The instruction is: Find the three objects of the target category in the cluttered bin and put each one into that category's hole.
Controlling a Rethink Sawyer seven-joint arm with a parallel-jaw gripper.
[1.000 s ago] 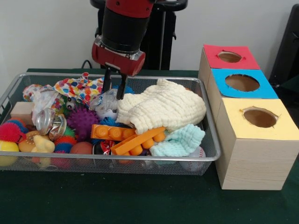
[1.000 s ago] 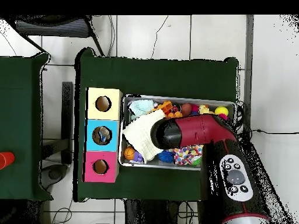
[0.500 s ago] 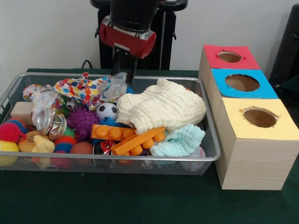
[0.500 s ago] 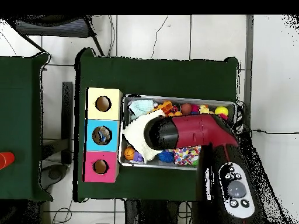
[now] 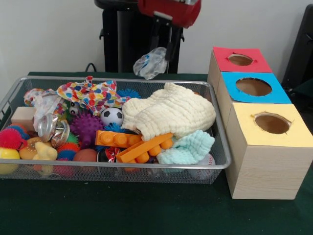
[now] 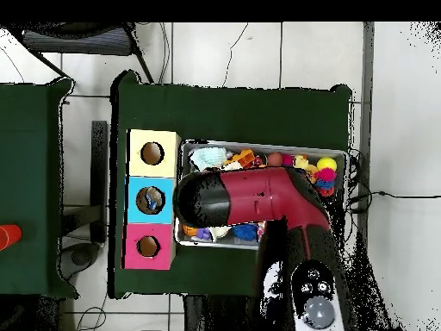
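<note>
My gripper [image 5: 163, 49] is shut on a crumpled piece of clear plastic [image 5: 151, 62] and holds it high above the far rim of the wire-mesh bin [image 5: 122, 166]. The plastic hangs left of the boxes, clear of the clutter. The light-blue-topped box's hole [image 5: 253, 86] is to the right, between the red-topped hole [image 5: 240, 59] and the yellow-topped hole [image 5: 272, 124]. In the overhead view the red arm [image 6: 250, 198] covers a band across the middle of the bin [image 6: 258, 145], its end beside the blue hole [image 6: 150, 200]; the gripper and the plastic are hidden there. More clear plastic shows at the left of the bin.
The bin holds a cream cloth [image 5: 168, 111], a mint cloth [image 5: 188, 147], orange bricks [image 5: 132, 142], a spotted cloth [image 5: 85, 93], a white patterned cloth [image 5: 45, 104], shiny cans [image 5: 51, 128], a small football [image 5: 112, 116] and several spiky balls. The black pedestal [image 5: 127, 39] stands behind.
The gripper has risen out of the bin with the clear plastic in it and moved right, toward the boxes. The small football where it was is now uncovered.
</note>
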